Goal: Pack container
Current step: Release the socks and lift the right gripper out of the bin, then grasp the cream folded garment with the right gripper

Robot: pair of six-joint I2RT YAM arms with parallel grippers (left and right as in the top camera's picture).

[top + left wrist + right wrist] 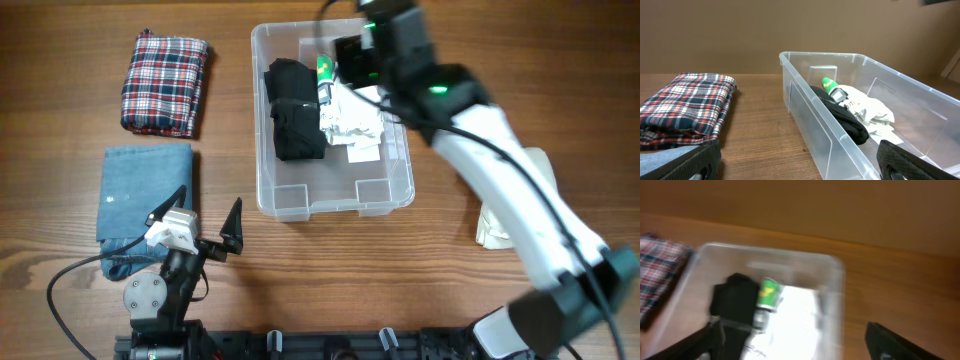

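The clear container (385, 190) stands at the table's middle back. It holds a folded black cloth (293, 110), a green-capped tube (324, 70) and a white cloth (352, 122). My right gripper (358, 52) hovers over the container's far right corner, open and empty. Its blurred wrist view looks down on the container (836, 272), the tube (769, 294) and the black cloth (735, 302). My left gripper (212, 232) is open and empty, low near the front left, beside the container's near left wall (810, 107).
A folded plaid cloth (163, 82) lies at the back left and also shows in the left wrist view (687, 105). Folded blue denim (145, 195) lies in front of it, partly under my left arm. A pale cloth (520, 205) lies right of the container, under the right arm.
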